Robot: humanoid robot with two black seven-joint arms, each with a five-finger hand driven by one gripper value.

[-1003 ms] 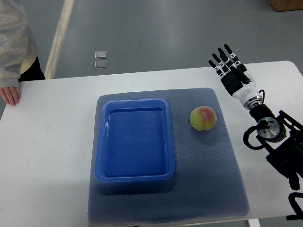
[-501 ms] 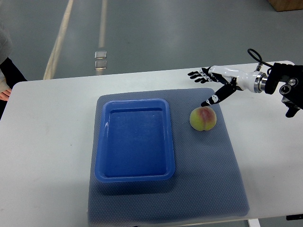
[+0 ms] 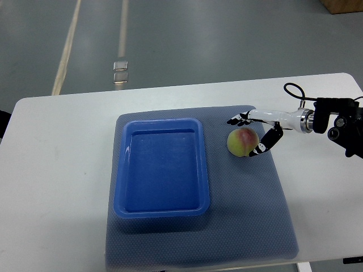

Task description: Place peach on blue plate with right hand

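**Right hand brackets the peach, plate waits to the left**

The white table point(image 3: 62, 170) carries a grey mat point(image 3: 249, 209). The blue plate point(image 3: 163, 209) lies empty on it, nothing blocking the way. Just beside its right rim sits the peach point(image 3: 243, 141). The right hand point(image 3: 256, 129) spreads wide around it, fingers above, thumb below, seemingly positioned to close.

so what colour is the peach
Yellow-green with a red blush, the peach in the top view.

one steep overhead view of the table point(image 3: 68, 170).
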